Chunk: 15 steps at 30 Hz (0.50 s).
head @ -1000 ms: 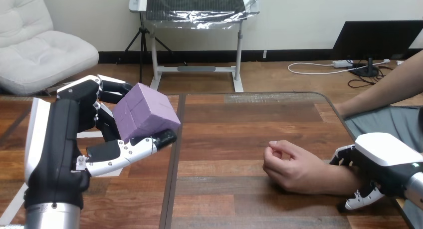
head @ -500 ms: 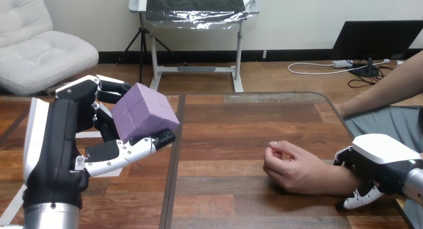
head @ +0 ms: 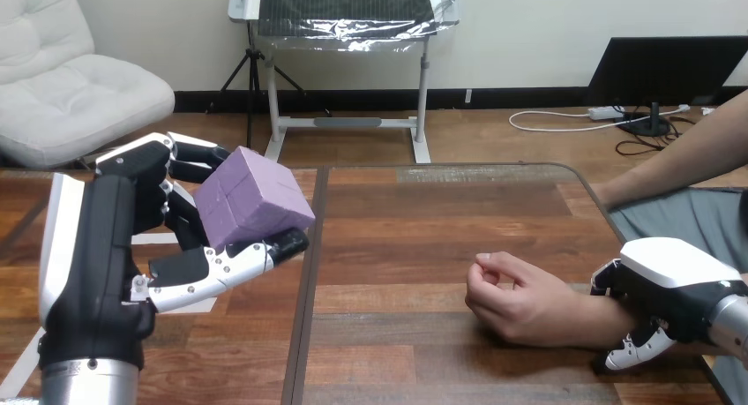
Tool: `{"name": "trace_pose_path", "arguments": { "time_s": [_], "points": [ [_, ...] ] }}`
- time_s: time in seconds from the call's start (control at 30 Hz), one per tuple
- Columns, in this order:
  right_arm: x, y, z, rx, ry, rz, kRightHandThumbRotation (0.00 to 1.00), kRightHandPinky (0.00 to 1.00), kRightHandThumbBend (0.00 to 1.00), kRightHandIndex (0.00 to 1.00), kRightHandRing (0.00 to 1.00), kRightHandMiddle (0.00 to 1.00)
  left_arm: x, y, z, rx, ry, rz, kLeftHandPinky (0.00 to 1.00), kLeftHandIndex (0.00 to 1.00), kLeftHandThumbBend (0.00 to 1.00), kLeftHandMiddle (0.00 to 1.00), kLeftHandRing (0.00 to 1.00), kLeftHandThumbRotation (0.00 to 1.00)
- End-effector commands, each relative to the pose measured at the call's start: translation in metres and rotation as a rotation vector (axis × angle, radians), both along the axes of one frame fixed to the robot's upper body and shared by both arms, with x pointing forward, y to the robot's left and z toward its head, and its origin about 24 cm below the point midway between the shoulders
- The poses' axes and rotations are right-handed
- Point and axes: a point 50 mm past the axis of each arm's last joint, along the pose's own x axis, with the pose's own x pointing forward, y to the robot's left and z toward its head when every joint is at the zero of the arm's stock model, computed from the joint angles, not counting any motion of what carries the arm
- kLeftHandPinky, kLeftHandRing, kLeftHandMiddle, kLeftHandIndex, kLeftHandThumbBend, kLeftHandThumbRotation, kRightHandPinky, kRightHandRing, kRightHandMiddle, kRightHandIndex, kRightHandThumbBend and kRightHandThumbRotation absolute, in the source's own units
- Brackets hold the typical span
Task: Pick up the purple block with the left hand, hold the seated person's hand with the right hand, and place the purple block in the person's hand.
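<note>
Left robot hand (head: 145,220) grips purple block (head: 254,198) atop its thumb; right robot hand (head: 675,281) clasps person's wrist (head: 598,321).

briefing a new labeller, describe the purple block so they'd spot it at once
Start at the wooden table, then look to its left side, where the robot's left hand is raised above the surface. The purple block sits tilted in that hand's grip, the only purple thing in sight and the only cube.

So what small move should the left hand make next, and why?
Probably carry the purple block rightward toward the person's hand: the left hand grips it far to the left, and the right hand clasps the wrist.
</note>
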Motion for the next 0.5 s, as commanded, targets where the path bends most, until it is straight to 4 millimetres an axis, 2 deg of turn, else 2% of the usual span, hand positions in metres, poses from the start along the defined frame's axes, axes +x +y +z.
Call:
{"name": "trace_pose_path", "arguments": {
  "time_s": [0.0,0.2,0.47],
  "points": [
    [-0.0068,0.0248,-0.0261,0.068,0.095,0.047,0.19,0.35,0.83,0.54,0.42,0.50,0.0038,-0.0039,0.0073,-0.006,-0.058,-0.018,0.18,0.36,0.63,0.30,0.25,0.00],
    [-0.0065,0.0259,-0.0247,0.147,0.090,0.028,0.12,0.33,0.84,0.52,0.40,0.48,0.0042,-0.0041,0.0058,-0.003,-0.052,-0.016,0.18,0.36,0.62,0.31,0.25,0.00],
    [-0.0042,0.0264,-0.0190,0.191,0.070,0.028,0.10,0.33,0.83,0.51,0.40,0.47,0.0051,-0.0047,0.0048,-0.021,-0.049,-0.023,0.19,0.37,0.62,0.31,0.25,0.00]
  ]
}}
